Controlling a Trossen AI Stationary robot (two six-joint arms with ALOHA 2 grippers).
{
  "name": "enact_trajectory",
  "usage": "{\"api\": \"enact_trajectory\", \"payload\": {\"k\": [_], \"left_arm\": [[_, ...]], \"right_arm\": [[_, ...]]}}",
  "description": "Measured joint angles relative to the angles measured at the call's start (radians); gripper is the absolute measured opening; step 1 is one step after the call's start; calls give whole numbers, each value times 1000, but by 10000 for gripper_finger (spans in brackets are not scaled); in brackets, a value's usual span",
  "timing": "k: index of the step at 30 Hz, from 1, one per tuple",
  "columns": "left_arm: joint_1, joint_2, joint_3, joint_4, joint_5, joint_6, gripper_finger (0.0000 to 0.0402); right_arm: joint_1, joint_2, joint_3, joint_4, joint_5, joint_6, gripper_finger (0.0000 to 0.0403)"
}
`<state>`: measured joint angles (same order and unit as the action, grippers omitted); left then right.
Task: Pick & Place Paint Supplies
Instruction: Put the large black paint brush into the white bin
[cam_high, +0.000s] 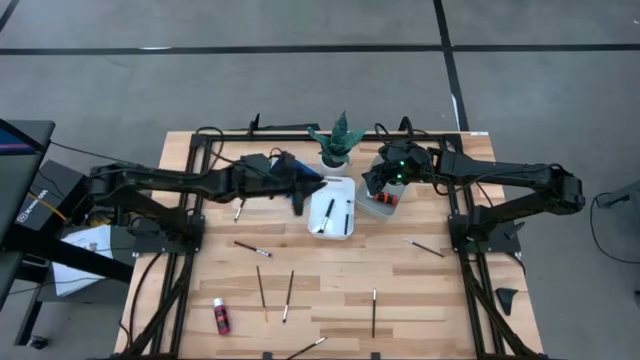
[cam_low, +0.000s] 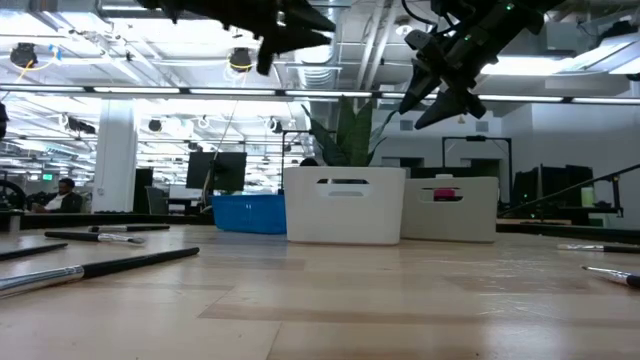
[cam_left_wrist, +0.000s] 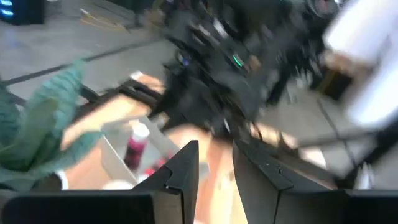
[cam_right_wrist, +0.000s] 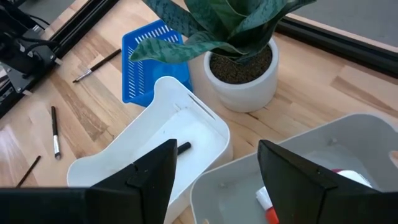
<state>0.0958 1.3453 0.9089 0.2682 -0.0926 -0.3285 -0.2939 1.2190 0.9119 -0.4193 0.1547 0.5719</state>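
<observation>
Foreground: paintbrush (cam_low: 100, 266) lying on pale wood table (cam_low: 400, 310).
Trays: white tray (cam_high: 332, 208) holds two brushes; grey tray (cam_high: 378, 205) holds bottles.
Loose: red bottle (cam_high: 221, 316), scattered brushes.
Left gripper (cam_high: 298, 190): partly open, empty.
Right gripper (cam_high: 376, 186): wide, empty, above grey tray.
Room: bright open office.

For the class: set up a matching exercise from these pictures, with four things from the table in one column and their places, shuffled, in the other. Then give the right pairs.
Things
1. white tray
2. grey tray
3. potted plant
4. lone red bottle

Places
A. on the bare wood near the table's front left corner
B. at the back edge of the table, behind the trays
C. under the right gripper, holding a red bottle with a white cap
D. at the table's middle, with dark-handled brushes inside

Pairs: 1-D, 2-C, 3-B, 4-A
</observation>
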Motion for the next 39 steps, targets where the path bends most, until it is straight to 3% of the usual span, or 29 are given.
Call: {"api": "enact_trajectory", "payload": {"k": [9,14,19,30,39], "left_arm": [[-230,-97,-1,-655,93,139,92],[-387,-73,-2,-837,66,174,92],[-467,-29,-3,-836,8,168,92],[-471,12,-8,-784,-12,106,92],[-467,12,-166,-734,-12,77,92]], "right_arm": [[0,0,0,3,0,-16,221],[-1,0,0,3,0,-23,221],[0,0,0,7,0,-25,221],[0,-1,0,0,-1,-25,221],[0,-1,0,1,-1,-30,221]]}}
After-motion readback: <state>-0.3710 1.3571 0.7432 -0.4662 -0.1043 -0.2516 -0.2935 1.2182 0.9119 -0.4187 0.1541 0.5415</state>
